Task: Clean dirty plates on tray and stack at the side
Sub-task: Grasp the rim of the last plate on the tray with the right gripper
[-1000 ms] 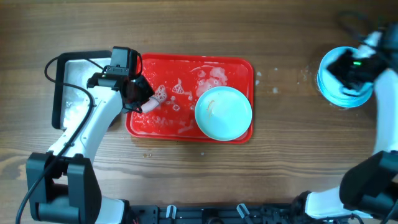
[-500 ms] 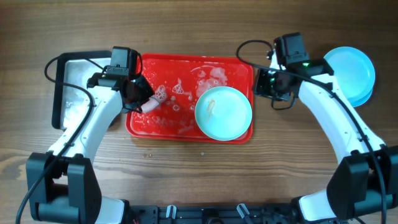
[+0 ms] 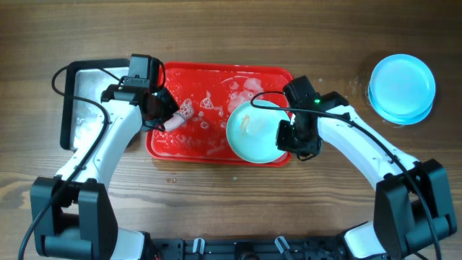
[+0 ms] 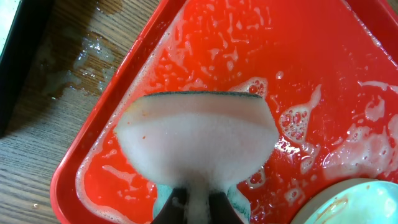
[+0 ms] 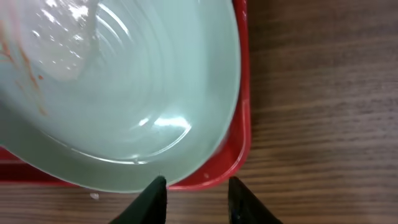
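One dirty plate (image 3: 257, 133), pale blue with an orange smear, lies on the right side of the wet, soapy red tray (image 3: 193, 148). Two clean plates are stacked (image 3: 401, 88) on the table at the far right. My left gripper (image 3: 170, 117) is shut on a foamy sponge (image 4: 198, 140) held over the tray's left part (image 4: 205, 37). At the tray's front right corner, my right gripper (image 5: 196, 193) stands open. Its fingertips hover just before the plate's rim (image 5: 124, 93) and the tray's rim (image 5: 239, 146), gripping nothing.
A black-rimmed metal pan (image 3: 79, 108) with suds stands left of the tray. Its dark rim (image 4: 18, 56) shows in the left wrist view, with wet patches on the wood beside it. Bare wooden table lies in front of the tray.
My right arm has swung left from the stack at the far right to the plate's right edge on the tray. The left arm and sponge have stayed put.
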{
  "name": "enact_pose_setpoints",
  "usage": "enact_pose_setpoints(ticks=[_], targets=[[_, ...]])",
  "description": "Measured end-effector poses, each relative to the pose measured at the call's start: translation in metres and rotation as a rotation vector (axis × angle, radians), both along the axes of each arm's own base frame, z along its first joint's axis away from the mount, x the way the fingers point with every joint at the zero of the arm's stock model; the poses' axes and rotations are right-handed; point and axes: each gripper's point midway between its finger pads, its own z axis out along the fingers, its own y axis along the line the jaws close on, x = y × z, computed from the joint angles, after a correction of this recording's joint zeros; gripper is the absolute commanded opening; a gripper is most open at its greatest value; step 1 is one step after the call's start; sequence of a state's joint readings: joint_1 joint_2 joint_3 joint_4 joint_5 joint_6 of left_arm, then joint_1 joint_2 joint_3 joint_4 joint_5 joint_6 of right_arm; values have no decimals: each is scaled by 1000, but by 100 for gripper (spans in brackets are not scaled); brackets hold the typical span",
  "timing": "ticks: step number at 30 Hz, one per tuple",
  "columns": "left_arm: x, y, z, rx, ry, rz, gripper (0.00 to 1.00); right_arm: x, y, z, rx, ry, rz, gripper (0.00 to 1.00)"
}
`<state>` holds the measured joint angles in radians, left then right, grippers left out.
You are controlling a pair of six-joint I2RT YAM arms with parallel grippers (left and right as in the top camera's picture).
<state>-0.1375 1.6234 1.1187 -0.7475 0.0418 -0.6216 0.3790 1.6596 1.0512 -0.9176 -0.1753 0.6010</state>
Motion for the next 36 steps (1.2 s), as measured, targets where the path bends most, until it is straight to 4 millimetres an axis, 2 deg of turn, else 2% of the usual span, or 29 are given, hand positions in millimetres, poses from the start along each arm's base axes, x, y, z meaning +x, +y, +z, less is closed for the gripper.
enact_pose_setpoints(ticks=[6, 9, 13, 14, 16, 18, 19, 21, 23, 24, 26, 30, 31, 33, 34, 36], targets=[[0, 0, 0, 0, 2, 0, 4, 0, 10, -27, 34, 69, 9, 34], [-3, 0, -1, 2, 11, 0, 4, 4, 14, -27, 53, 52, 22, 23], [-3, 0, -1, 2, 11, 0, 4, 24, 22, -24, 83, -38, 68, 24], [-3, 0, -1, 2, 12, 0, 4, 32, 24, -22, 86, -73, 95, 29], [-3, 0, -1, 2, 11, 0, 4, 48, 25, -17, 76, -146, 139, 31], [-3, 0, -1, 2, 12, 0, 4, 77, 17, -11, -7, -275, 188, 31], [-3, 0, -1, 2, 11, 0, 4, 85, 14, -10, -30, -313, 205, 31], [-3, 0, -1, 2, 11, 0, 4, 98, 13, -15, -59, -355, 229, 32], [-3, 0, -1, 2, 11, 0, 4, 100, 13, -29, -69, -335, 242, 32], [-3, 0, -1, 2, 11, 0, 4, 98, 13, -36, -72, -317, 251, 29], [0, -2, 0, 3, -4, -39, 4, 95, 14, -40, -67, -305, 267, 6], [20, -30, 10, -15, -118, -201, 4, 98, 18, -36, -39, -313, 285, 4], [31, -49, 18, -15, -195, -279, 4, 98, 20, -36, -31, -313, 298, 4], [34, -79, 23, -6, -257, -404, 4, 96, 22, -36, -23, -312, 322, 4], [36, -101, 24, -2, -295, -490, 4, 95, 22, -36, -16, -304, 329, 4], [28, -135, 6, 9, -288, -625, 4, 93, 23, -33, -17, -290, 343, 4]])
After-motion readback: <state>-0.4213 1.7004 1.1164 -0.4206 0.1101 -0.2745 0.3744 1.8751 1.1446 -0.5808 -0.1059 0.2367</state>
